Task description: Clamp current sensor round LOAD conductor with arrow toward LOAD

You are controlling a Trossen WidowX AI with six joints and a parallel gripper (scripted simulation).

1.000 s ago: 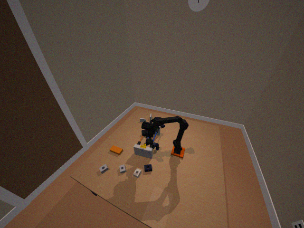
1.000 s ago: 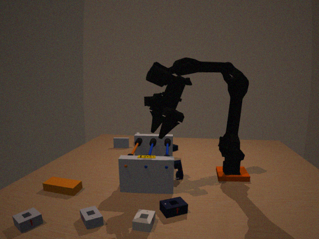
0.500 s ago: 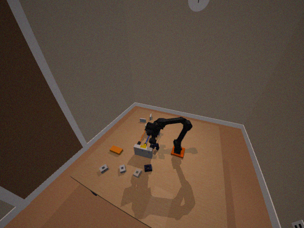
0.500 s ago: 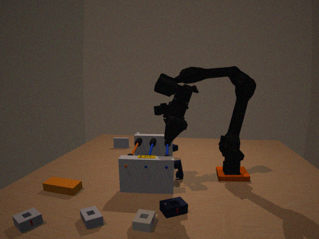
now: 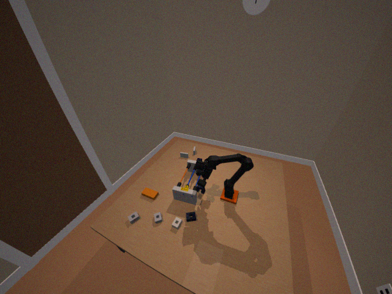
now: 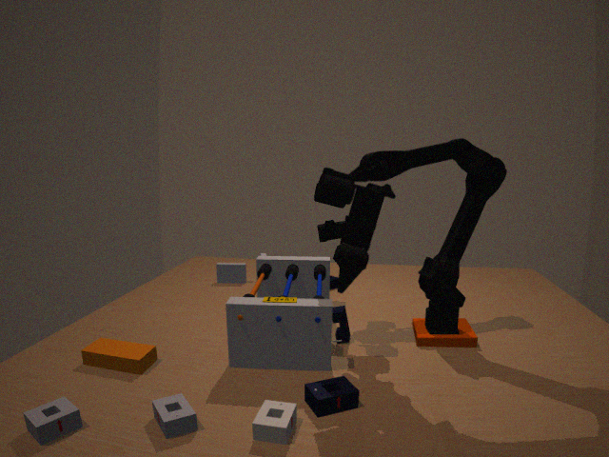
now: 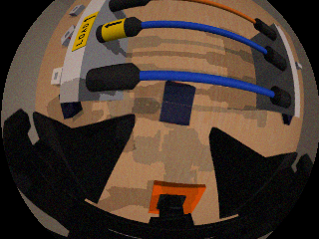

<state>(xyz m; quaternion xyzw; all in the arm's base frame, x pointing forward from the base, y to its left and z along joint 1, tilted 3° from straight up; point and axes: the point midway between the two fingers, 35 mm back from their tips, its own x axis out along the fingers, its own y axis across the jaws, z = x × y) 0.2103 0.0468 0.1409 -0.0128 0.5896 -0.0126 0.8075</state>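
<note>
The dark navy split-core sensor (image 5: 201, 187) (image 6: 340, 323) (image 7: 177, 106) stands on the desk (image 5: 247, 221) (image 6: 196, 325) (image 7: 159, 149), beside the outer blue conductor (image 5: 198, 180) (image 6: 319, 287) (image 7: 199, 79) on the robot's side of the conductor stand. The end effector (image 5: 204, 177) (image 6: 343, 289) (image 7: 173, 125) is fairly wide, though short of its full spread, with nothing between its fingers; the wrist view puts the sensor just ahead of that gap.

I expect the sensor to be light and rigid in the body, with a hinge that swings under small loads and a smooth, rather slippery shell. The sound hold is low and square across the outer faces of its body, leaving the opening free. Too hard a pinch, or one near the hinge, could fold it or latch it early. Its arrow is too small to make out, so the facing needs checking first.

The LOAD conductor looks to be the middle blue one (image 5: 191, 179) (image 6: 287, 285) (image 7: 199, 31), with the yellow arrow sleeve (image 7: 114, 30). The front panel (image 5: 185, 196) (image 6: 279, 344) (image 7: 75, 75) and rear panel (image 5: 190, 167) (image 6: 304, 280) (image 7: 296, 80) bound the fingers' sideways room, and the outer blue conductor bars a straight slide inward. Lifting over it before coming down seems safest; the neighbours leave modest room for spread fingers.
</note>
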